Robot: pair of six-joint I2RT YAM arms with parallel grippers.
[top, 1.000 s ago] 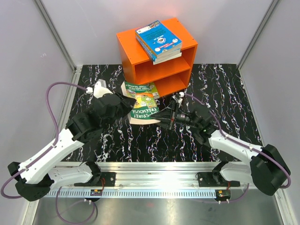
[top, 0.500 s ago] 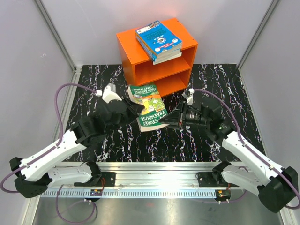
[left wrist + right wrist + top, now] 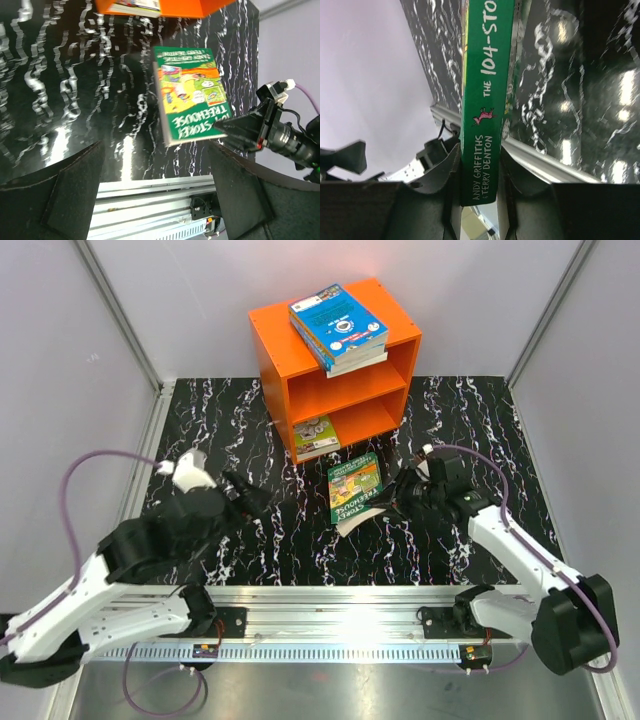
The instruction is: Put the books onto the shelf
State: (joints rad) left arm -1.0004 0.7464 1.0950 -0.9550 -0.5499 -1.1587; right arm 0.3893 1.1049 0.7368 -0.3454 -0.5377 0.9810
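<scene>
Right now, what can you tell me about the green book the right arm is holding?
The green book is a paperback with a cartoon cover in orange and yellow and white "Treehouse" lettering. Its spine reads "The 104-Sto…" with the names Andy Griffiths and Terry Denton and a small pink figure. The right gripper pinches it at the spine, cover up, tilted, in front of the orange shelf. Whether it touches the table is unclear.

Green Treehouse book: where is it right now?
Top view, right of centre: the green Treehouse book is just in front of the orange shelf, its spine clamped in the right gripper.
</scene>
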